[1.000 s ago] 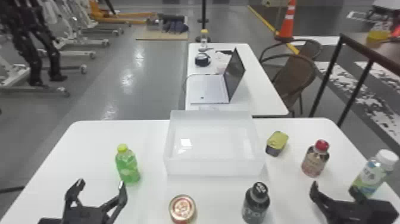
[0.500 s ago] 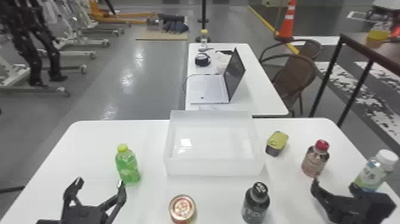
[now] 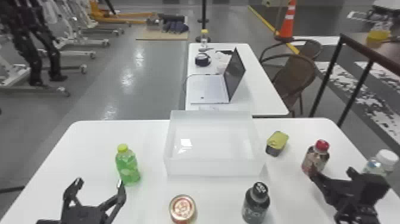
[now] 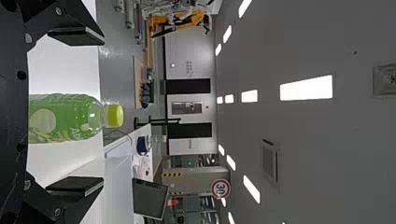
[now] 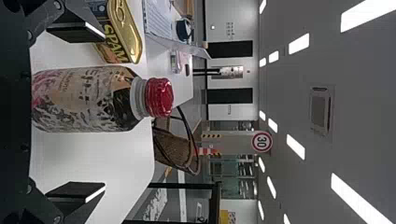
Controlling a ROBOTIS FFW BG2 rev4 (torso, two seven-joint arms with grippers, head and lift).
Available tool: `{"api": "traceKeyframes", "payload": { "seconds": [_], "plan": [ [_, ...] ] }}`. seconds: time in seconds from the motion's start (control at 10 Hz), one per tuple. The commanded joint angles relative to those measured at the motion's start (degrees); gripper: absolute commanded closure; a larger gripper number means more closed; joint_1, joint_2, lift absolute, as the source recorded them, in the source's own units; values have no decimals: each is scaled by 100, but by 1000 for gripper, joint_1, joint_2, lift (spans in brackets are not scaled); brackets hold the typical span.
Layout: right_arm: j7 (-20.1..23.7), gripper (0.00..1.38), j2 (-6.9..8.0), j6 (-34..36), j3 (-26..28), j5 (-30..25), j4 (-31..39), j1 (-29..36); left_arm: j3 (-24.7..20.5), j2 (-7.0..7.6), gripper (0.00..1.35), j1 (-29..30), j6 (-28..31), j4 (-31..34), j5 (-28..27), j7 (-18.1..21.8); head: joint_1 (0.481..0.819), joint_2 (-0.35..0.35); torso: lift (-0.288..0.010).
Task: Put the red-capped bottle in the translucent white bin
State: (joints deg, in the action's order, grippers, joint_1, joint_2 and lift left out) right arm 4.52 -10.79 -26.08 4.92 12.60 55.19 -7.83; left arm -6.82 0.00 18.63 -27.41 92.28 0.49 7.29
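Red-capped bottle [image 3: 316,158]: standing upright, lying slightly nearer the right tool's [image 3: 331,170] inner finger, so uneven closing could be tipping it. White-capped bottle [image 3: 386,156] (an awkward neighbour) is standing close to that tool's outer side, risking a knock during any sideways swing. Right tool: holding nothing, its fingers standing wide apart with the target showing between them; contact, cannot tell. Left tool [image 3: 99,181]: waiting empty, spread, near the green bottle [image 3: 128,168]. Translucent white bin [image 3: 212,167]: sitting between both tools, farther forward.
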Motion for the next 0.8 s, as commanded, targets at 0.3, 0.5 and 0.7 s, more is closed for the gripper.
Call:
{"api": "traceKeyframes", "payload": {
  "seconds": [0.3,0.5,0.7],
  "plan": [
    [163,125,-72,16,0,14,-738,-641,23,-15,228,-9,-19,-26,39,0,549,0,-100],
    [242,130,-142,16,0,6,-913,-887,32,-15,228,-9,-63,-53,74,0,549,0,-100],
    [497,130,-204,16,0,23,-1195,-1142,23,-15,228,-27,-125,-114,118,0,549,0,-100]
  ]
}}
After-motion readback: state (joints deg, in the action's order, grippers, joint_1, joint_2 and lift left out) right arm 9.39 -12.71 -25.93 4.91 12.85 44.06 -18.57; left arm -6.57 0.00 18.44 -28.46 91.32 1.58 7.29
